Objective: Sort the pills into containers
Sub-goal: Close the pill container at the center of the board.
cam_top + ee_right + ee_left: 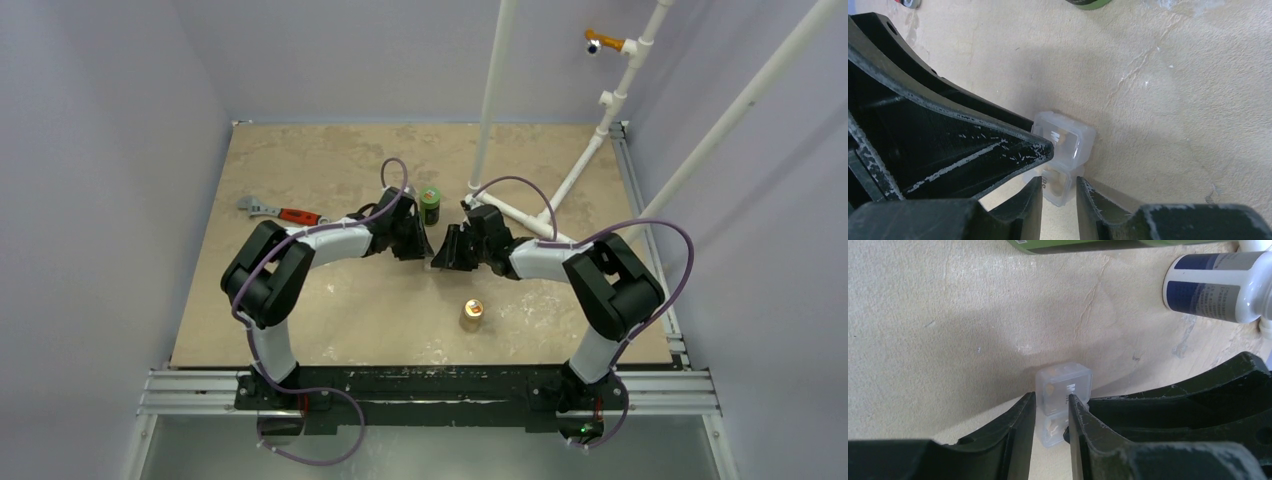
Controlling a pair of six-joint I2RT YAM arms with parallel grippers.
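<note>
Pills (1051, 429) are hard for me to make out: only a few pale bits show through the wall of the clear case (1064, 380), and I cannot count them or say which compartment each lies in. That case lies on the table (938, 330) about mid-way between my two arms, near the green bottle (430, 205) and the white-capped bottle (1218, 287), with the tan-orange bottle (472, 313) well apart on the near side. My left claw (1050, 402) has its jaws drawn close, one finger against each side of the case's near end, so I take it to be pinching the case. My right claw (1059, 187) comes at the same case from the opposite side, its jaws narrow and straddling the other end; whether they press the plastic or merely stand beside it I cannot tell. I judge the step in hand to be steadying the case with both claws so a lid can be opened, with the sorting itself not yet begun. The next move calls for one firm hold and one gentle one: such a light, slick box may skid or tip, and my two sets of fingers are crowded closely together.
</note>
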